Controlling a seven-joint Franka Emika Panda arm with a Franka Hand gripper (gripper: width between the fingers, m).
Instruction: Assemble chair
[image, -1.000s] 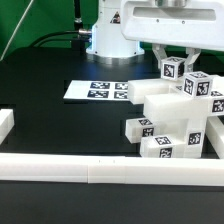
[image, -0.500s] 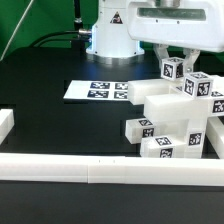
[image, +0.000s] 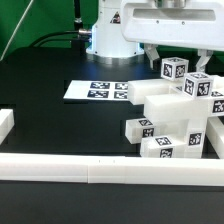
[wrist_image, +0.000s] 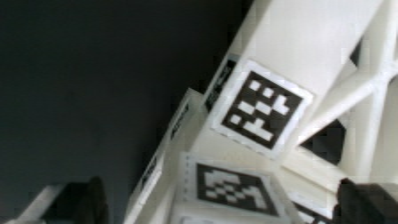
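1. Since the earlier frame the tool (image: 172, 58) has let go: fingers were pinched on the top tagged block, now they stand spread either side of it, holding nothing.
2. The chair (image: 170, 110) sits directly under the tool, on the worktop (image: 50, 130) to the exterior view's right of the marker board (image: 97, 90).
3. Its tagged upright (wrist_image: 267, 105) runs up between the fingers; a straight lift clears it.
4. Hidden: the chair's far side is cropped; the wrist view shows fingertips only as dark blurs.
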